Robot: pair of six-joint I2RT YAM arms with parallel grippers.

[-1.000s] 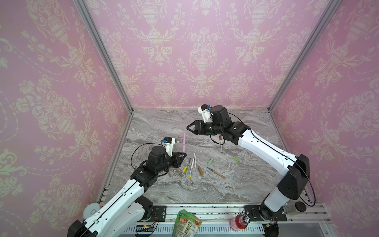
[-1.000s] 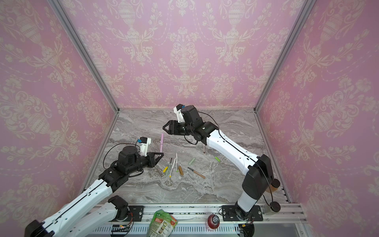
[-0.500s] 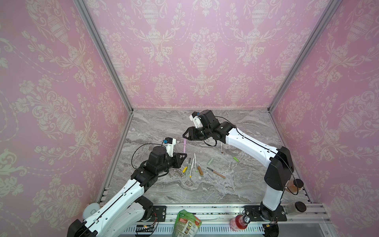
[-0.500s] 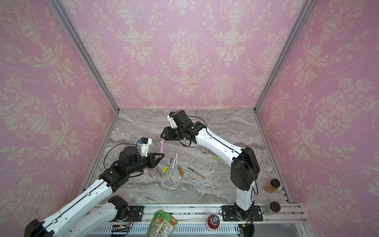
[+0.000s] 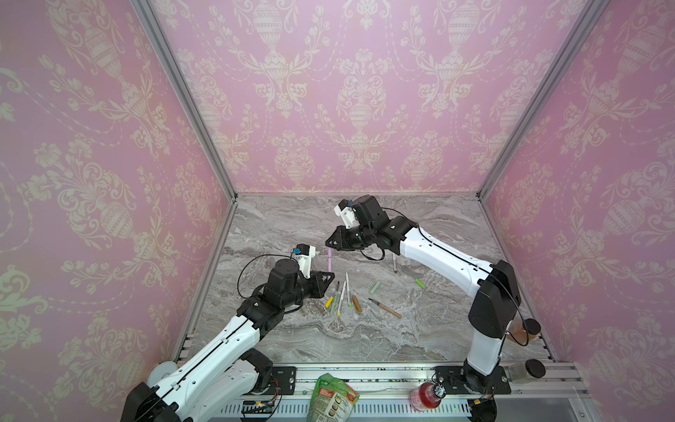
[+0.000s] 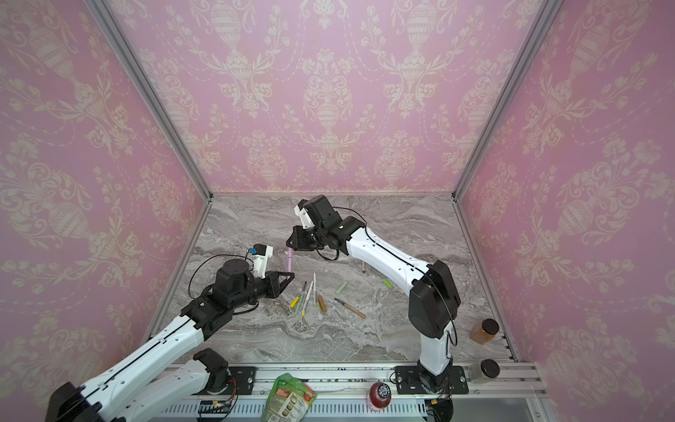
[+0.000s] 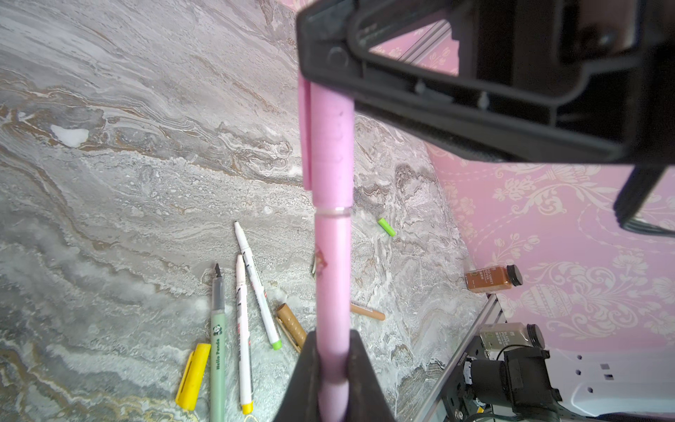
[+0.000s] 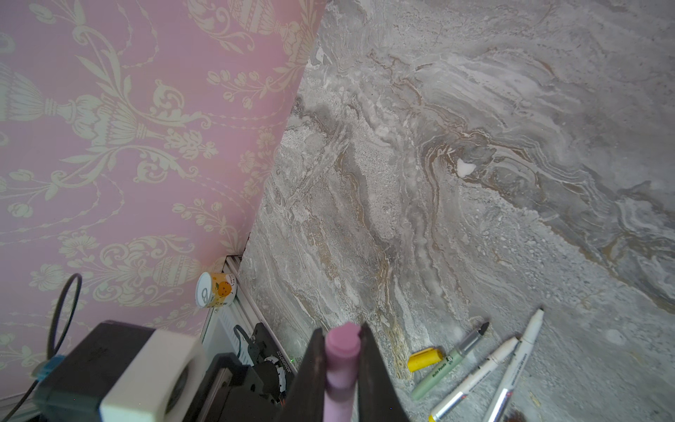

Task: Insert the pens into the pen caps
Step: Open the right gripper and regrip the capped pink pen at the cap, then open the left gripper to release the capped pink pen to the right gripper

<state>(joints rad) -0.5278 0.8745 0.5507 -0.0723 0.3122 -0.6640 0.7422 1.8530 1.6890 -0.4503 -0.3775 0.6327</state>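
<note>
The right gripper (image 8: 341,329) pinches the blunt end of a pink pen (image 8: 340,369) between its dark jaws, above a grey marble table (image 8: 475,146) where a yellow cap (image 8: 423,358), a pale green pen (image 8: 443,369) and two white pens (image 8: 478,376) lie close together.

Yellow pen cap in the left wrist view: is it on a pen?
No, the yellow pen cap lies loose on the table beside the pale green pen.

Open marble behind, clutter ahead
Bare table (image 5: 438,212) stretches at the back; scattered pens (image 5: 341,297) and caps (image 5: 374,287) crowd the centre.
</note>
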